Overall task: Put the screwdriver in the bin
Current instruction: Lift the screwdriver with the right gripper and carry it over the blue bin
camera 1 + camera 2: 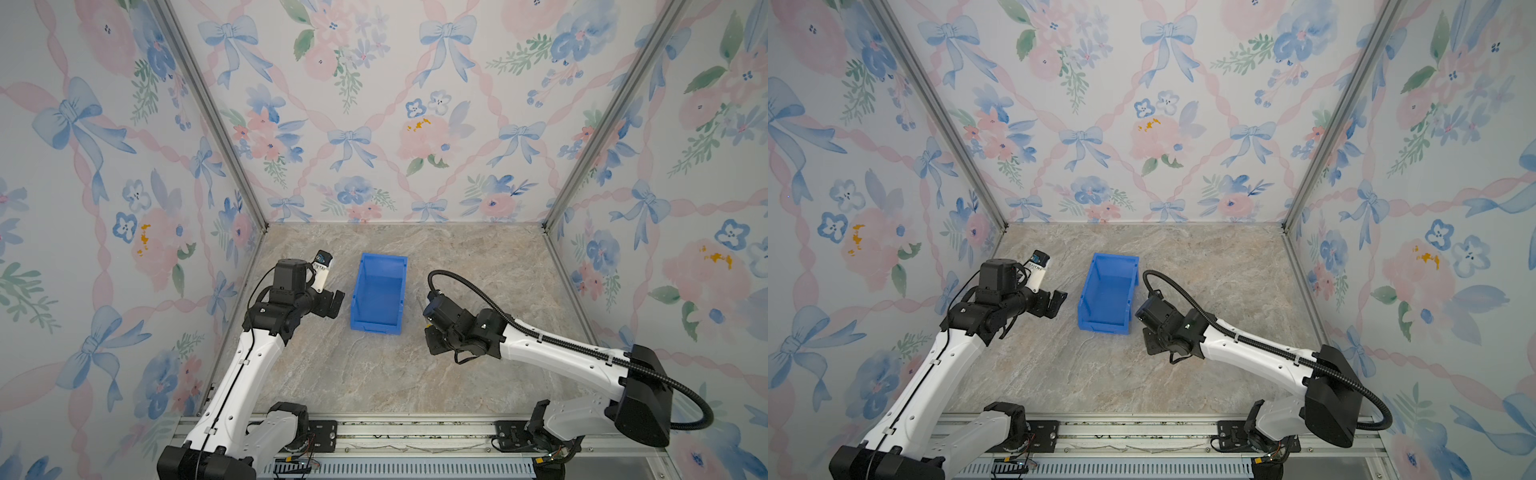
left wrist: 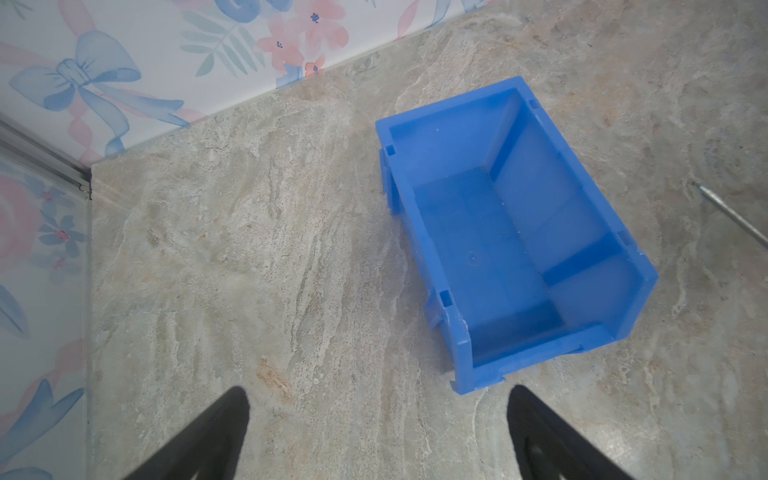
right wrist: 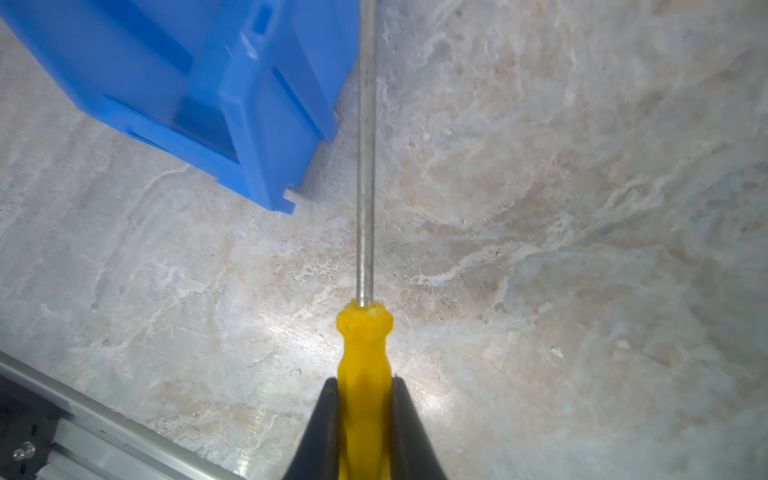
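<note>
The blue bin [image 1: 358,291] [image 1: 1087,291] stands empty and upright mid-table. In the right wrist view my right gripper [image 3: 365,380] is shut on the yellow handle of the screwdriver [image 3: 365,340]. Its grey shaft [image 3: 366,166] runs forward past the bin's outer wall [image 3: 257,104], just right of the bin. In both top views the right gripper [image 1: 432,330] [image 1: 1152,337] hovers low at the bin's near right corner and hides the handle. My left gripper [image 1: 332,303] [image 1: 1055,302] [image 2: 378,395] stands open with nothing in it, left of the bin [image 2: 449,99]. The shaft [image 2: 731,216] shows beyond the bin.
Floral-papered walls close in the marble-patterned tabletop [image 1: 374,374] on three sides, with metal posts at the back corners. An aluminium rail [image 1: 415,432] carrying both arm bases runs along the front edge. The right arm's black cable loops above its wrist.
</note>
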`<state>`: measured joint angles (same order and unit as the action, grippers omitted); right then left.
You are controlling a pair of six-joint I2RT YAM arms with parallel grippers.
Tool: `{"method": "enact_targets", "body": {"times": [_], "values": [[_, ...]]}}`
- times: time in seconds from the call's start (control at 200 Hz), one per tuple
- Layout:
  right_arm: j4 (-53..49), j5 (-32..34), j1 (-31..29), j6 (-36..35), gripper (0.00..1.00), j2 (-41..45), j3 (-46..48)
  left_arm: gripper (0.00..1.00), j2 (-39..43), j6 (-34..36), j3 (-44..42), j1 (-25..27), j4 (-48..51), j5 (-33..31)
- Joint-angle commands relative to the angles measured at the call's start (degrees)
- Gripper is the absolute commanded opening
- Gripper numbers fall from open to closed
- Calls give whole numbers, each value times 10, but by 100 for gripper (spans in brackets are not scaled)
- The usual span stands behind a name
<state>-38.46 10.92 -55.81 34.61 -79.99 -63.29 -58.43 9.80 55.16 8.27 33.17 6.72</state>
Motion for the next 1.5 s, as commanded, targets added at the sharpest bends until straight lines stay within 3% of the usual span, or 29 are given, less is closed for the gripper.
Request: {"method": "enact_targets", "body": {"times": [0.0,0.265,0.38,0.975,1.495], "values": [[-35,0,10,-40,18,-21,-73,98,15,-12,24,-6,4,-7],[18,-24,24,-47,19,-127,-196,98,33,-33,25,-37,6,50],[56,-34,23,-29,19,-180,-223,98,37,-32,26,-37,6,37],[169,-10,15,61,19,-321,-274,98,45,-34,29,-37,5,39],[182,-10,5,92,21,-416,-332,98,43,-34,31,-37,5,40]]}}
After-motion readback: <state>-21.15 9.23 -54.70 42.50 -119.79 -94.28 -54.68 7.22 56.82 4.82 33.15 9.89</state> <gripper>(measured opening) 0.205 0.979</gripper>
